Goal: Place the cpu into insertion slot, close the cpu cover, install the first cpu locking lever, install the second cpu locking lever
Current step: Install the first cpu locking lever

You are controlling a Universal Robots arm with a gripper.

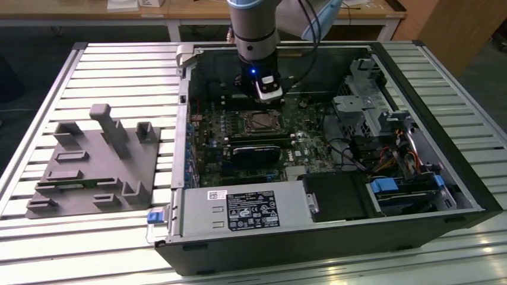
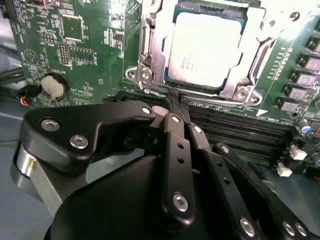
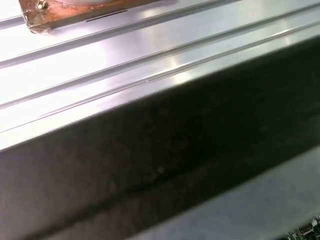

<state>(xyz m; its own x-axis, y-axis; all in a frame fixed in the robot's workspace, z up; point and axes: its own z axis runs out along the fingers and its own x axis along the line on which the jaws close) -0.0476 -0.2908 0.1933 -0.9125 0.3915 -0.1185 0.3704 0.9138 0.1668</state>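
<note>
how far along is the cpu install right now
Done: the cpu sits in the socket and the cpu cover lies closed around it. In hand: the gripper, shut with nothing in it, is at the socket's edge by a locking lever. Whether either lever is latched cannot be told.

I'm working in a robotics lab or workshop: a slatted aluminium desk (image 1: 95,59) carries an opened computer case (image 1: 333,237), a grey printed fixture (image 1: 95,166) at nine o'clock, wooden workbenches (image 1: 198,12) at twelve.
</note>
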